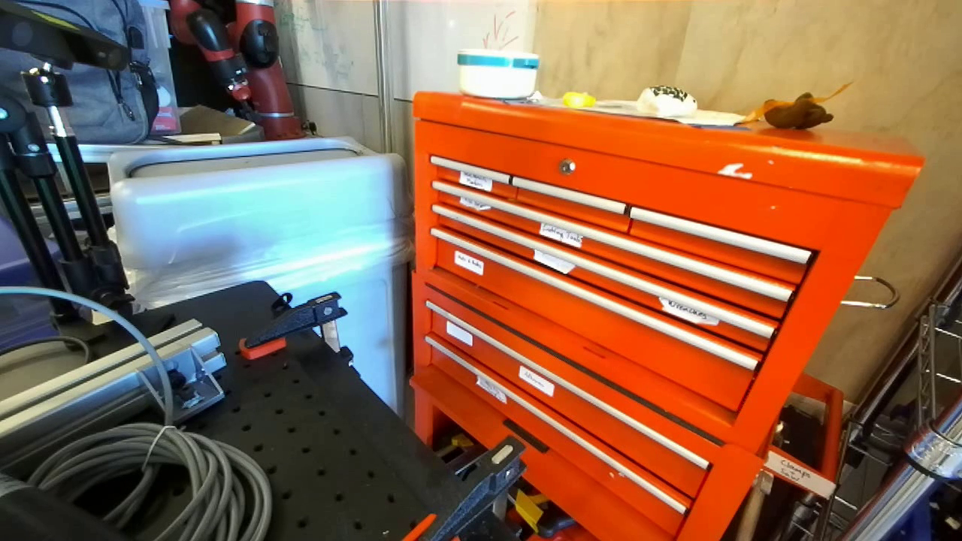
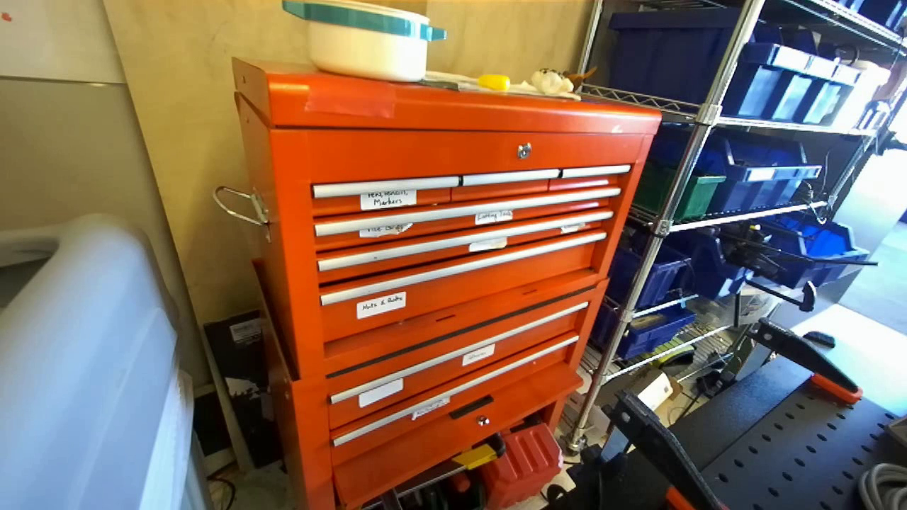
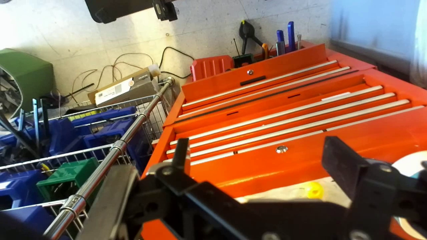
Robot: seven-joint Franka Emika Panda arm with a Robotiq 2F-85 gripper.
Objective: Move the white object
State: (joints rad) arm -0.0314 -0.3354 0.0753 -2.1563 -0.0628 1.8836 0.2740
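A white round container with a teal band (image 1: 497, 75) stands on the top left of the red tool chest; it also shows in an exterior view (image 2: 368, 44) and, partly hidden behind a finger, at the right edge of the wrist view (image 3: 409, 163). A smaller white lump with a black pattern (image 1: 667, 102) lies on papers on the chest top, also in an exterior view (image 2: 551, 82); in the wrist view it is mostly or wholly hidden. My gripper (image 3: 257, 146) is open with nothing between its fingers, and is out of view in both exterior views.
The red tool chest (image 1: 639, 165) also bears a yellow piece (image 1: 579, 99) and a brown object with orange ribbon (image 1: 798, 111). A wire shelf with blue bins (image 2: 769, 170) stands beside it. A black perforated bench (image 1: 316, 436) has clamps and coiled cable (image 1: 165, 466).
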